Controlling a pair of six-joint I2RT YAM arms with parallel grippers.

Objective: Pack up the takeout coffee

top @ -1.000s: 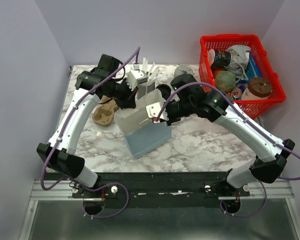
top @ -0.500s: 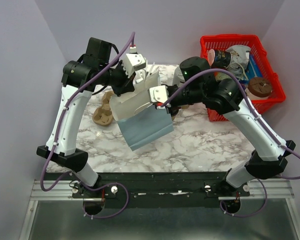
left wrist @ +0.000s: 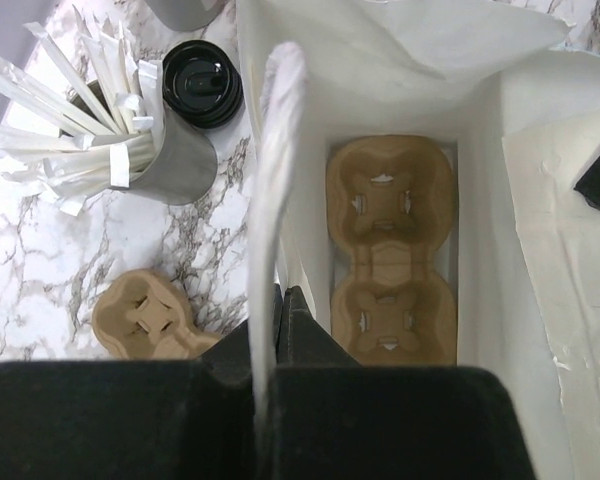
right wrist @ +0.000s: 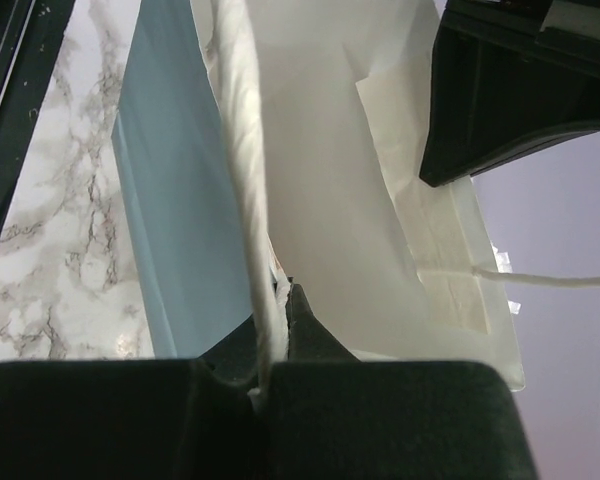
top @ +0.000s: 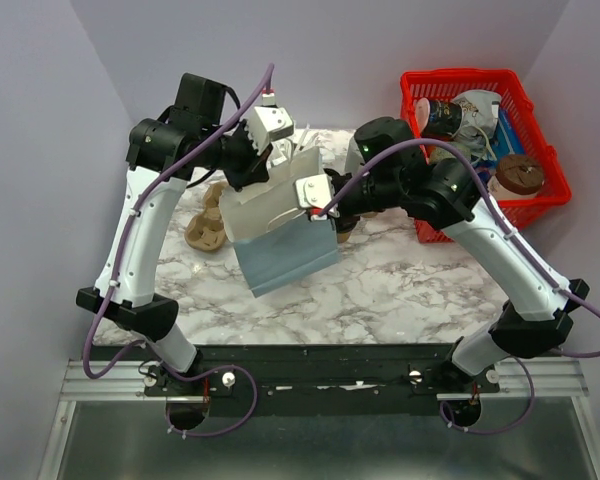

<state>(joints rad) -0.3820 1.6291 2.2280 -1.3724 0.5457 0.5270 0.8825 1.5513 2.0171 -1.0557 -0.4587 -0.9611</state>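
My left fingers [left wrist: 292, 312] are pinched tight on one handle [left wrist: 275, 150] of the bag [top: 280, 240], and my right fingers [right wrist: 298, 308] are clamped the same way on the other. The bag hangs tilted between them over the bench [top: 400, 290]. A carrier [left wrist: 390, 250] lies inside. The coffee [top: 343, 226] seems to stand just right of the bag, mostly hidden.

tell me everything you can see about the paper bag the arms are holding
The paper bag is pale blue outside and white inside, with two white twisted-paper handles. It hangs tilted over the marble table; whether its base touches cannot be told. The left gripper is shut on one handle, the right gripper on the other, holding the mouth open. Its walls look creased. A brown pulp two-cup carrier lies flat on its bottom, both sockets empty.
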